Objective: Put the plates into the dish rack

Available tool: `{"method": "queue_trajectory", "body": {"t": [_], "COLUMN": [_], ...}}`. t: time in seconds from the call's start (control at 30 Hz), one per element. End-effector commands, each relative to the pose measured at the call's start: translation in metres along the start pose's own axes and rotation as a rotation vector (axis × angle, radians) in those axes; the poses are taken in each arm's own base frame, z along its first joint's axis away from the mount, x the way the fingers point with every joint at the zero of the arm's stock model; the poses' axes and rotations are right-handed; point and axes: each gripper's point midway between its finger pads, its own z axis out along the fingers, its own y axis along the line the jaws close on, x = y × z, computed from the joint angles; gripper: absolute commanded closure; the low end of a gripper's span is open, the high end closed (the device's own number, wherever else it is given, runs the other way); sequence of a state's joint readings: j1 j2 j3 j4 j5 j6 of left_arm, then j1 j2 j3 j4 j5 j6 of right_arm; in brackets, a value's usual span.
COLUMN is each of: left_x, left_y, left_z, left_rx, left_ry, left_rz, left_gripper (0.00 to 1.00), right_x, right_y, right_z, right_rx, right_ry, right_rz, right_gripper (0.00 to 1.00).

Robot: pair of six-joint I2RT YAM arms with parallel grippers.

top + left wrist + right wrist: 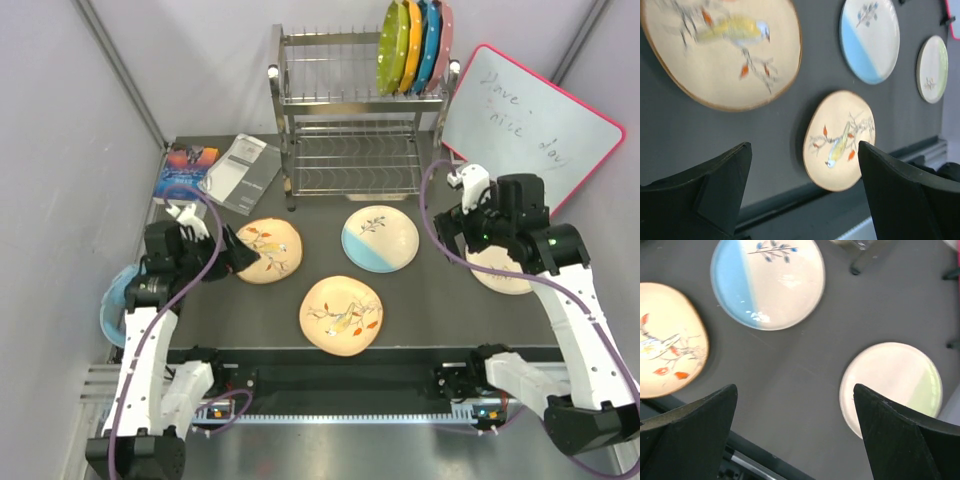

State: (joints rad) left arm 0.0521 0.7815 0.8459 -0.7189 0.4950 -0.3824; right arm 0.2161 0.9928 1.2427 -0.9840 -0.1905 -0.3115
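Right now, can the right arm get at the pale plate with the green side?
Probably yes: the pale plate lies flat well below the open right fingers, with nothing on it or between them.

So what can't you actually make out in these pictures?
- Top view: the pale plate is partly hidden under the right arm.
- Top view: the writing on the whiteboard is too small and slanted to read fully.
- Top view: a blue round thing at the table's left edge is partly covered by the left arm.
- Left wrist view: the nearest orange plate is blurred.
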Motion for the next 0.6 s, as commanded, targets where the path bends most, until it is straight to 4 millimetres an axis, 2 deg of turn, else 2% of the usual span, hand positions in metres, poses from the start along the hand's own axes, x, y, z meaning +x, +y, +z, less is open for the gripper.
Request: {"method": "queue_trajectory", "body": {"t": [0.0, 0.03, 0.1, 0.13, 0.2, 0.23, 0.27, 0.33, 0.37, 0.47, 0.5, 0.57], "left_x": [0.060, 0.070, 0.079, 0.080, 0.085, 0.088, 0.095, 0.109, 0.111, 0.128, 0.140, 0.147], "left_y": [0.009, 0.013, 0.016, 0.015, 0.010, 0.007, 0.001, -0.007, -0.008, -0.011, -0.011, -0.009], "left_z": [0.023, 0.027, 0.033, 0.033, 0.033, 0.032, 0.031, 0.032, 0.034, 0.046, 0.050, 0.057], "left_rx": [0.069, 0.064, 0.079, 0.086, 0.099, 0.110, 0.126, 0.143, 0.135, 0.117, 0.095, 0.077], "left_ry": [0.162, 0.181, 0.188, 0.191, 0.230, 0.245, 0.275, 0.346, 0.360, 0.425, 0.463, 0.471], "left_rz": [-0.226, -0.254, -0.286, -0.288, -0.274, -0.259, -0.234, -0.203, -0.193, -0.165, -0.159, -0.157], "left_gripper": [0.11, 0.11, 0.13, 0.13, 0.12, 0.11, 0.11, 0.12, 0.15, 0.17, 0.18, 0.18], "right_x": [-0.014, -0.025, -0.018, -0.015, 0.002, -0.003, 0.018, 0.033, 0.054, 0.079, 0.080, 0.081], "right_y": [0.041, 0.052, 0.071, 0.087, 0.104, 0.112, 0.117, 0.123, 0.128, 0.143, 0.145, 0.146], "right_z": [0.004, 0.004, 0.016, 0.023, 0.037, 0.038, 0.049, 0.059, 0.065, 0.070, 0.070, 0.073], "right_rx": [-0.196, -0.255, -0.364, -0.471, -0.562, -0.624, -0.632, -0.641, -0.648, -0.676, -0.676, -0.660], "right_ry": [-0.158, -0.208, -0.170, -0.125, -0.056, -0.088, -0.039, -0.005, 0.047, 0.102, 0.097, 0.102], "right_rz": [0.024, 0.101, 0.189, 0.266, 0.378, 0.414, 0.450, 0.488, 0.522, 0.566, 0.562, 0.555], "right_gripper": [0.00, 0.00, 0.00, 0.00, 0.00, 0.00, 0.00, 0.00, 0.00, 0.00, 0.00, 0.01]}}
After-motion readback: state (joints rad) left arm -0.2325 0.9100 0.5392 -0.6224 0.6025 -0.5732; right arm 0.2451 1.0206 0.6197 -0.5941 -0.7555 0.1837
